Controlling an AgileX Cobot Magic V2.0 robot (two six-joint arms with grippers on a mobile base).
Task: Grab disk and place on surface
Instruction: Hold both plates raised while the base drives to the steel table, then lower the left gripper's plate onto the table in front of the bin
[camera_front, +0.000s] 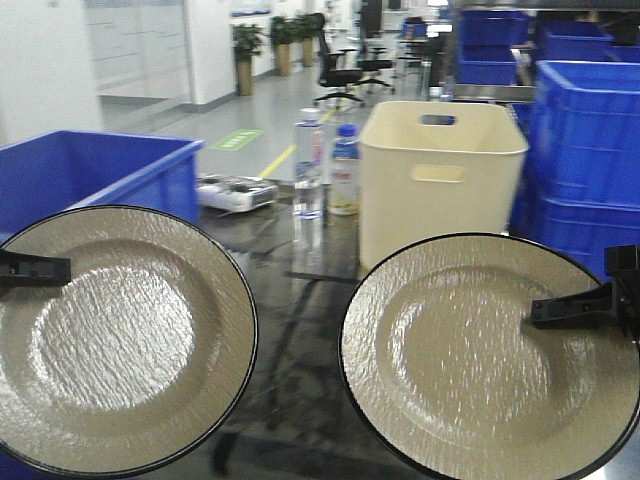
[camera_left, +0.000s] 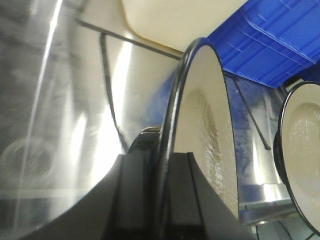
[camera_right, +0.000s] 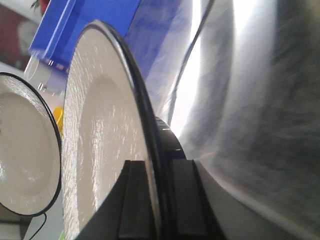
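Observation:
Two beige disks with black rims face the front view. My left gripper (camera_front: 32, 268) is shut on the left rim of the left disk (camera_front: 120, 340). The right disk (camera_front: 480, 365) is clamped at its right rim by my right gripper (camera_front: 575, 305). In the left wrist view my left gripper (camera_left: 169, 200) pinches its disk (camera_left: 205, 120) edge-on, with the other disk (camera_left: 302, 150) at the right. The right wrist view shows my right gripper (camera_right: 157, 200) gripping its disk (camera_right: 100, 145); the other disk (camera_right: 25, 160) is at the left. The steel surface (camera_front: 300, 370) lies beneath both.
A cream bin (camera_front: 440, 170) stands at the back of the surface, with two clear bottles (camera_front: 308, 165) to its left. A blue crate (camera_front: 90, 175) sits at the left. Stacked blue crates (camera_front: 585, 150) stand at the right. A white device (camera_front: 235, 192) lies behind.

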